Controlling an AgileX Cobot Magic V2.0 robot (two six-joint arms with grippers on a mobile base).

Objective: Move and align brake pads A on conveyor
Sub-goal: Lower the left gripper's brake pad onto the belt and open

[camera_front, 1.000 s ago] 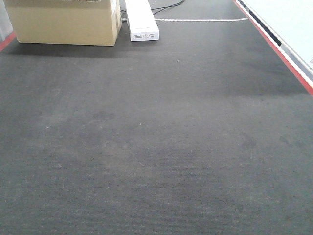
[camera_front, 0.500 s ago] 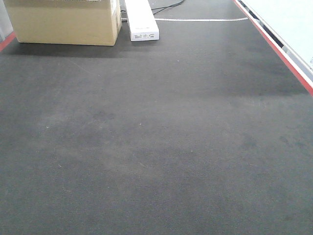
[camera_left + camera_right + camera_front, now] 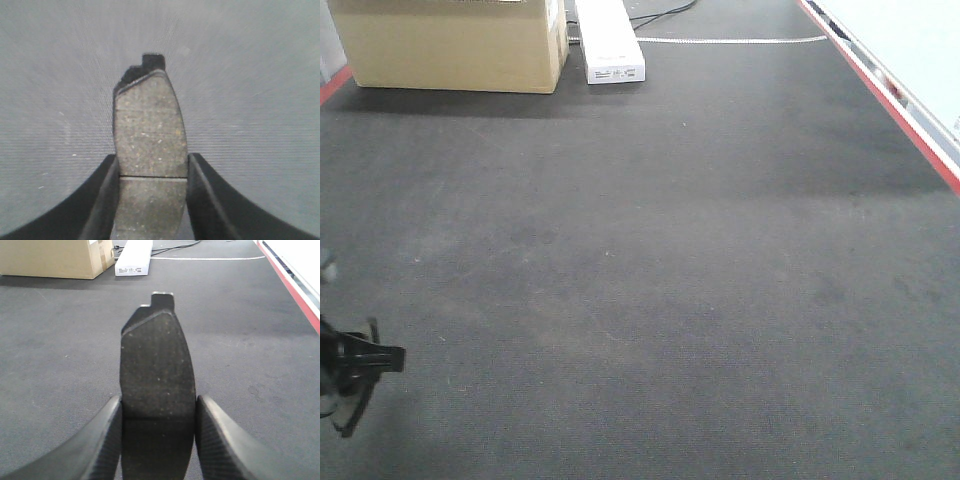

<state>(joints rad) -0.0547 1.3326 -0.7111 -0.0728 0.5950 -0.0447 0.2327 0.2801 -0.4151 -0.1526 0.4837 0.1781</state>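
In the left wrist view my left gripper [image 3: 152, 157] is shut on a brake pad A [image 3: 149, 125], grey-brown face up with a thin cross groove, held above the dark grey conveyor [image 3: 250, 75]. The right wrist view shows my right gripper [image 3: 158, 399] shut on a second, darker-looking brake pad A [image 3: 156, 350] over the conveyor [image 3: 250, 365]. From the front, only a dark part of the left gripper [image 3: 355, 362] shows at the lower left edge of the conveyor [image 3: 670, 250]. Its pad cannot be made out there, and the right gripper is out of that view.
A cardboard box [image 3: 450, 45] and a long white box [image 3: 610, 45] stand at the belt's far end, with a black cable behind them. A red-and-white strip [image 3: 910, 125] runs along the right edge. A thin white line [image 3: 730, 40] crosses the far belt.
The left gripper has come into the front view at the lower left edge; before, only the bare belt showed there.
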